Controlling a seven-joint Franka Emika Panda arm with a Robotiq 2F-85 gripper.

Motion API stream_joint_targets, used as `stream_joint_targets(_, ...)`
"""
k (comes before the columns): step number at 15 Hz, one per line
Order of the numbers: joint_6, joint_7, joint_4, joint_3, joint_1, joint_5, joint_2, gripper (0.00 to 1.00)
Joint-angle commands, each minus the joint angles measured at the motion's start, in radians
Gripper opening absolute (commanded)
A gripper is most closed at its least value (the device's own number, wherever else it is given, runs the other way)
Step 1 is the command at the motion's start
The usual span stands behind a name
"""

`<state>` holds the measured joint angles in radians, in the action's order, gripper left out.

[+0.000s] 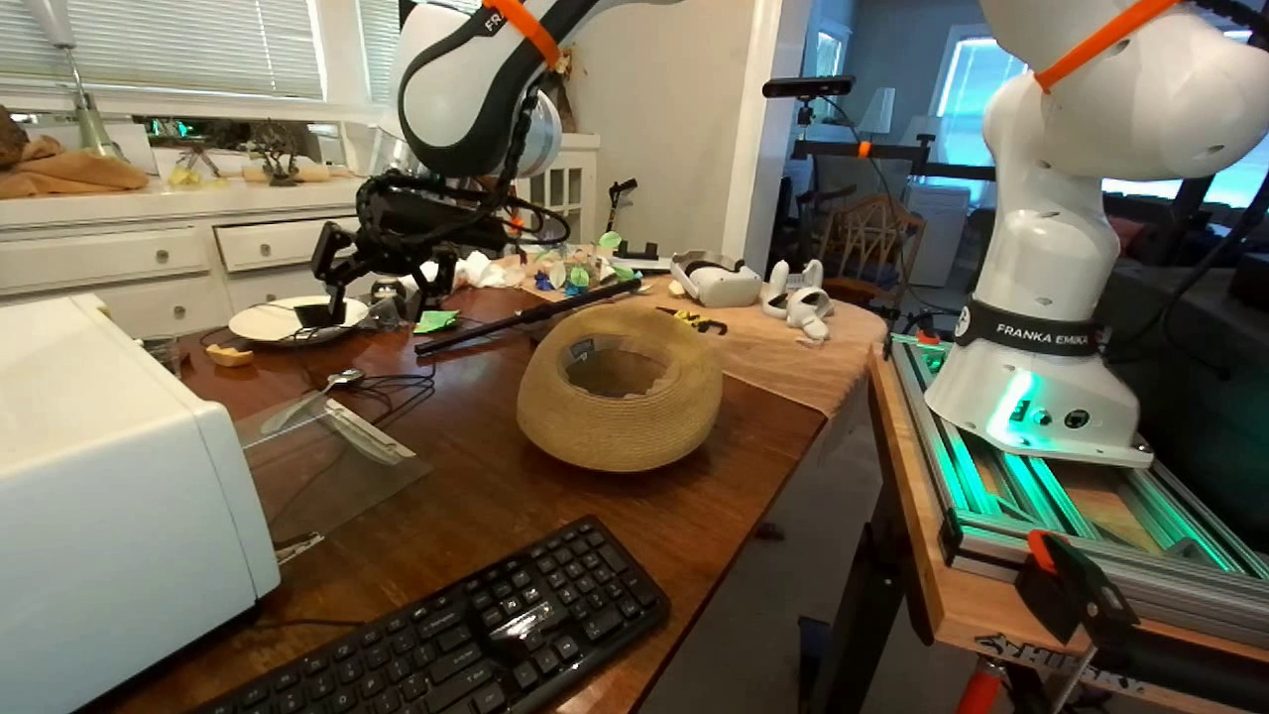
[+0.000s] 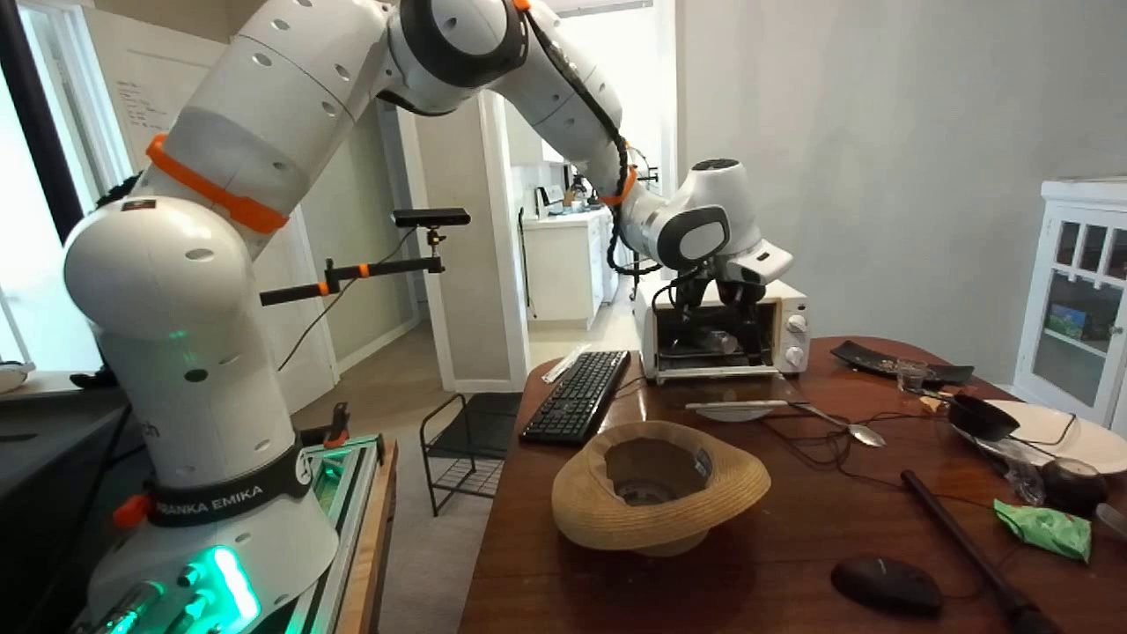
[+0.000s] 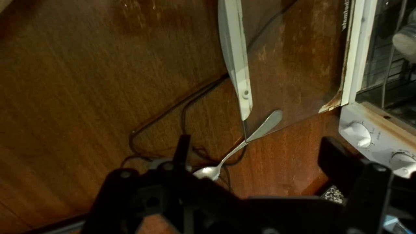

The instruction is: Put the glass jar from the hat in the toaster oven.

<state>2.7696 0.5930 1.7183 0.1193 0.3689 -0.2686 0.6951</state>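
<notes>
The white toaster oven [image 1: 109, 446] stands on the table with its glass door [image 1: 372, 491] lowered. Inside it, a clear, round-ended thing that looks like the glass jar [image 3: 406, 40] lies at the edge of the wrist view; an exterior view also shows the jar [image 2: 724, 342] there, partly behind my fingers. My gripper [image 3: 256, 146] is in front of the oven, its black fingers [image 3: 338, 156] wide apart with nothing between them. The upturned straw hat [image 2: 572, 502] rests on the table, and its hollow crown looks empty in both exterior views.
A spoon [image 3: 266, 125] lies against the door's corner, beside loose black cables [image 3: 162, 113]. The keyboard [image 2: 577, 396] is next to the oven. A white plate [image 2: 1092, 436], a black rod [image 2: 960, 537] and a mouse [image 2: 885, 583] also occupy the table.
</notes>
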Motion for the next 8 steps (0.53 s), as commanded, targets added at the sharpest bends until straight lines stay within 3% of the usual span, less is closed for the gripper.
stream_joint_targets(1,0.006,0.016,0.004,-0.022,-0.023,0.036,-0.003,1.0)
stream_joint_targets(8,0.016,0.013,0.011,-0.021,-0.019,0.04,-0.002,1.0)
